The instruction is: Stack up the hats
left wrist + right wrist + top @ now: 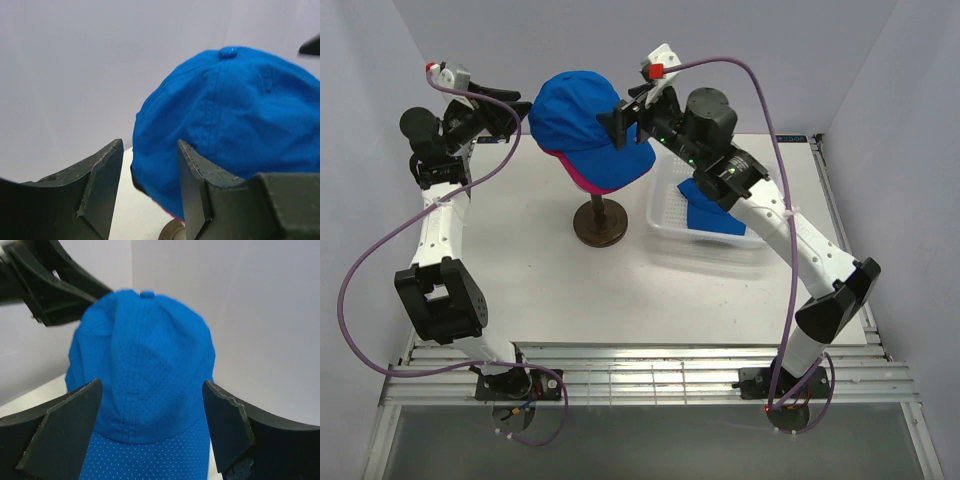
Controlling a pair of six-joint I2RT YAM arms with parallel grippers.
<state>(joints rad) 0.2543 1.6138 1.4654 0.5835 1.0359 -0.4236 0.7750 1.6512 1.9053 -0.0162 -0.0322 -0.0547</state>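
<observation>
From above, the bright blue fabric baseball cap (582, 120) sits high on the dark round stand (601, 224) in the middle of the white counter (520, 260). The rim of a magenta-pink cap (582, 178) peeps out beneath it, so the stack is being built up there, blue over pink. Whatever form carries them is covered. The left gripper (518, 112) is at the crown's left side and the right gripper (625, 120) at its right, bracketing the cap from both flanks, I'd guess to settle it squarely. Off to the right, the white perforated plastic basket (665, 228) holds folded blue fabric (718, 212), which looks like another cap waiting its turn.

Seen from the left wrist, that gripper's two dark fingers (100, 185) stand partly apart. The blue cap's back edge shows in the gap, but pale counter shows beside it and no cloth is pinched, so the jaws have hold of nothing. A sliver of pink shows under the blue.

Seen from the right wrist, the fingers (65, 430) are spread wide on either side of the cap's front, where the crown meets the dotted brim. They are clear of the fabric and empty. The left gripper shows dark at upper left, beyond the crown.

To my eye the blue cap sits well enough, and the basket's cap would come next.
</observation>
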